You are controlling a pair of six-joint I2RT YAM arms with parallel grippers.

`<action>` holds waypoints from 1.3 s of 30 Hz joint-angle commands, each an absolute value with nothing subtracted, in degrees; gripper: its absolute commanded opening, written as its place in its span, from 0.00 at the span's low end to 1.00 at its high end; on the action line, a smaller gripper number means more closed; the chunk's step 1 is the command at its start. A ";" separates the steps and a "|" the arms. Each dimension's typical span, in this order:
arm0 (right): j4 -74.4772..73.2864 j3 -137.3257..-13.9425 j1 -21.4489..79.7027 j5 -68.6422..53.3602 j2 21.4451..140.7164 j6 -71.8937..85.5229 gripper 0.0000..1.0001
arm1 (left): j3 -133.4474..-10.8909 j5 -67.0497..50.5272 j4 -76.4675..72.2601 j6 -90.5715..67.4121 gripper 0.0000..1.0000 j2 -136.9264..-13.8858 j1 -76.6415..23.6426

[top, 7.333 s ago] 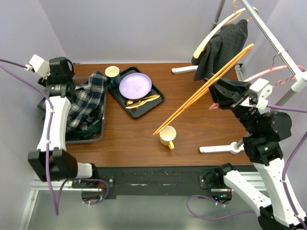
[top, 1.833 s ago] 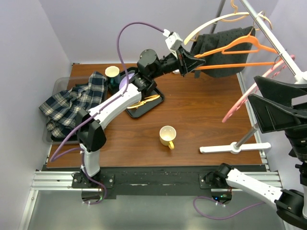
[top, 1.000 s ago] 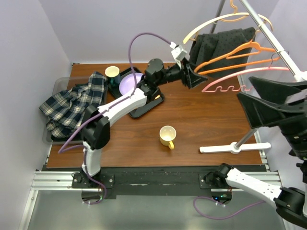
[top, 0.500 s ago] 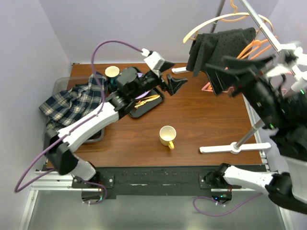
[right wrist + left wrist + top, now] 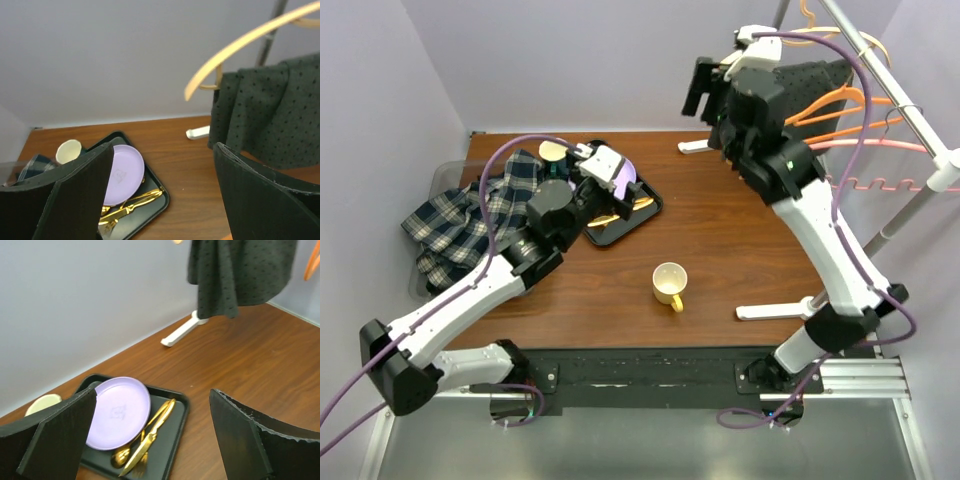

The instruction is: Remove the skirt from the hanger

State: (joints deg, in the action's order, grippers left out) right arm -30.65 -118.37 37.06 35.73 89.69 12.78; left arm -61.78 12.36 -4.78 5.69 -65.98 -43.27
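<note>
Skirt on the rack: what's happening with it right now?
The dark dotted skirt still hangs on the cream hanger. The right gripper is raised close beside it, jaws open, not touching it. The left gripper is open and empty above the tray with the purple plate.

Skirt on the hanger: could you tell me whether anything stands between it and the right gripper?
Nothing visible does: in the right wrist view the right gripper faces the skirt on its cream hanger with only open air between.
</note>
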 commanded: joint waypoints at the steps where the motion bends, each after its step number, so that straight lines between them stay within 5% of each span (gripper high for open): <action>1: -30.59 -125.40 29.10 31.64 93.49 26.36 0.82 | -56.20 19.77 -9.48 12.47 1.00 -58.83 -43.51; 7: -27.08 -125.87 23.65 35.32 98.87 37.52 0.79 | -44.40 20.56 -18.98 12.39 1.00 -49.41 -43.59; 20: -11.08 -118.57 22.94 40.95 100.46 44.64 0.61 | -43.42 22.41 -19.34 11.86 1.00 -47.46 -43.51; 39: -9.49 -122.86 22.06 47.72 106.61 46.84 0.58 | -43.68 20.13 -18.90 11.25 1.00 -47.81 -43.51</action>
State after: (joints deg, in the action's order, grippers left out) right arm -13.19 -118.54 22.74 43.44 106.45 45.04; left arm -43.55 21.17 -15.84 11.55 -48.16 -43.27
